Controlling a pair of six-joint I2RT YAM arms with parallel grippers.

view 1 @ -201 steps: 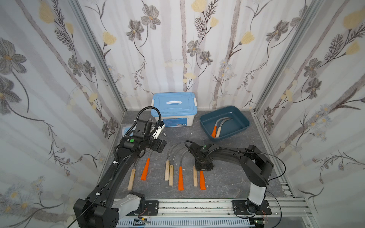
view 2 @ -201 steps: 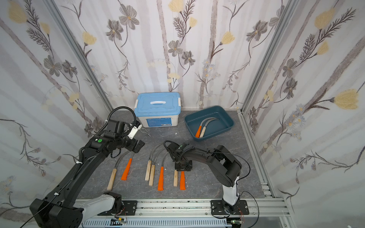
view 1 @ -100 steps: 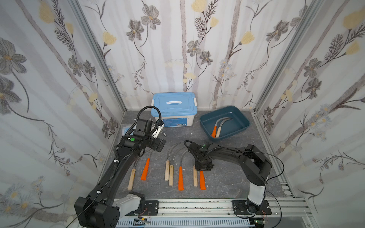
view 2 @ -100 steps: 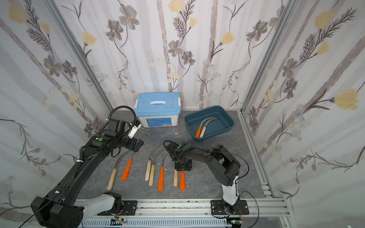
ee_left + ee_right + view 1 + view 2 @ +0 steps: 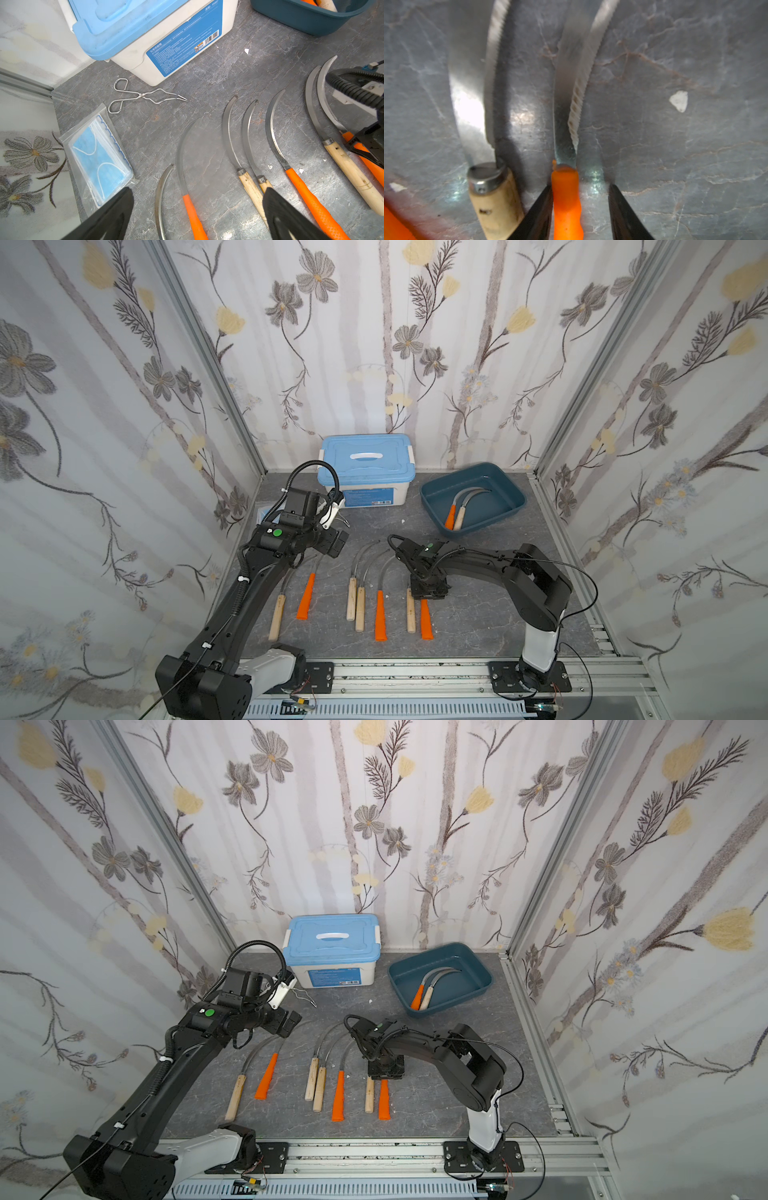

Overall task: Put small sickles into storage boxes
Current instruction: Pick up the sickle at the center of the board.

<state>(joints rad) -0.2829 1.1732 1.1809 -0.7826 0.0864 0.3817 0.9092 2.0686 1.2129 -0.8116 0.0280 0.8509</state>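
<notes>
Several small sickles lie in a row on the grey table, some with orange handles, some wooden. Two more rest in the teal storage box at the back right. My right gripper is down at the row's right end, open astride an orange handle. One finger touches that handle; the other stands clear of it. My left gripper hovers wide open above the left sickles, holding nothing.
A white box with a light blue lid stands at the back centre. Wire tongs and a bagged pack of blue masks lie at the back left. Patterned walls close in three sides.
Almost nothing. The left arm has shifted very slightly, and the right gripper stays low over the same orange handle.
</notes>
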